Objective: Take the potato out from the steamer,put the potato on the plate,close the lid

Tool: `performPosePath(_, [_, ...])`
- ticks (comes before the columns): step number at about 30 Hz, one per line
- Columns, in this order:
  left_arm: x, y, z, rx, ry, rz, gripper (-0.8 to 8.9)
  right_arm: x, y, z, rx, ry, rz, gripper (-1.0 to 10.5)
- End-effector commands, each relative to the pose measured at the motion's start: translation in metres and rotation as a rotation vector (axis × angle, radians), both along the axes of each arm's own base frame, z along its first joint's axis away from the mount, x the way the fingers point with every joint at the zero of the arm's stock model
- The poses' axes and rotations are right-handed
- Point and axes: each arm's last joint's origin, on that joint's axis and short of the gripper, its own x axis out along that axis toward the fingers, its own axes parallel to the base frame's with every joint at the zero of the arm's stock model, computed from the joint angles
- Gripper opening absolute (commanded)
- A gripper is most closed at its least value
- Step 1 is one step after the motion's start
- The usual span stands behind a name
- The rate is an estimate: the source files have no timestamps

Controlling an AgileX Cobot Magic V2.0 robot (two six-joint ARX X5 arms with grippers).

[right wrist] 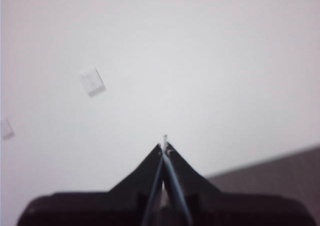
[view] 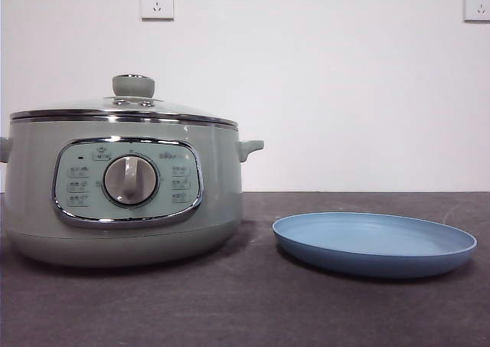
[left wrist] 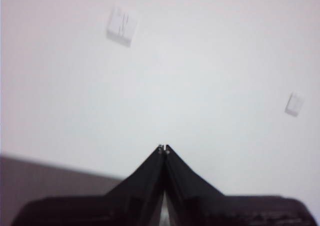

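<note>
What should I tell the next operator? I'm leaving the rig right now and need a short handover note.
Left gripper: shut, empty, facing the wall.
Right gripper: shut, empty, also facing the wall. Neither shows in the front view.
The steamer stands on the table with the lid on it. The plate lies bare beside the steamer, apart from it. The potato is not visible.
Done: nothing visible yet.
Left: lift the lid, take the potato out, place it on the plate, close the lid.

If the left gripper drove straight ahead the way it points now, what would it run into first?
Probably only the white wall. The left gripper, jaws shut, aims above the table edge, with nothing between it and the wall in its wrist view. A wall socket sits off the line. Depth is unclear.
</note>
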Motion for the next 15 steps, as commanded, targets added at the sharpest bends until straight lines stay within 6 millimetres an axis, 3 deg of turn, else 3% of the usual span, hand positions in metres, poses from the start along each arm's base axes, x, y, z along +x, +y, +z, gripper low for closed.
performPosePath(1, [-0.002,0.0,0.032,0.066,-0.034,0.033,-0.07,0.0,0.0,0.042,-0.036,-0.04,-0.009,-0.1])
performPosePath(8, [0.016,-0.002,0.105,0.22,0.016,0.022,-0.08,0.025,0.007,0.125,-0.217,-0.068,0.137,-0.1])
performPosePath(15, [0.058,-0.008,0.158,0.36,0.215,-0.124,-0.08,0.079,0.018,0.167,-0.363,0.055,0.386,-0.1])
